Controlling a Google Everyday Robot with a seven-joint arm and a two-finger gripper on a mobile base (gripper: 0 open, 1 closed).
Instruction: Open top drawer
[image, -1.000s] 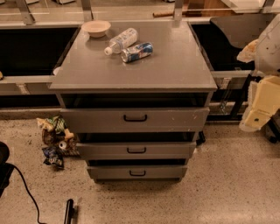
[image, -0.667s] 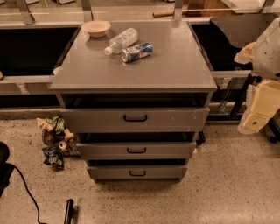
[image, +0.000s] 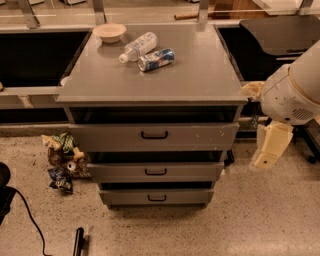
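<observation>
The top drawer (image: 154, 136) is the widest grey front of the three, with a small black handle (image: 154, 135) at its centre. A dark gap shows above its front, under the cabinet top (image: 165, 82). My white arm (image: 295, 90) comes in from the right edge. My gripper (image: 270, 147) hangs as a cream piece below it, to the right of the drawer's right end and apart from it, well away from the handle.
Two narrower grey drawers (image: 156, 171) (image: 157, 197) sit below. On the cabinet top lie a bowl (image: 109, 32), a plastic bottle (image: 138, 46) and a can (image: 156, 59). Crumpled packets (image: 62, 160) lie on the floor at left. A black cable (image: 27, 215) runs at lower left.
My arm and gripper have moved left and a little down, closer to the cabinet's right side. The drawers and the things on top have not moved.
</observation>
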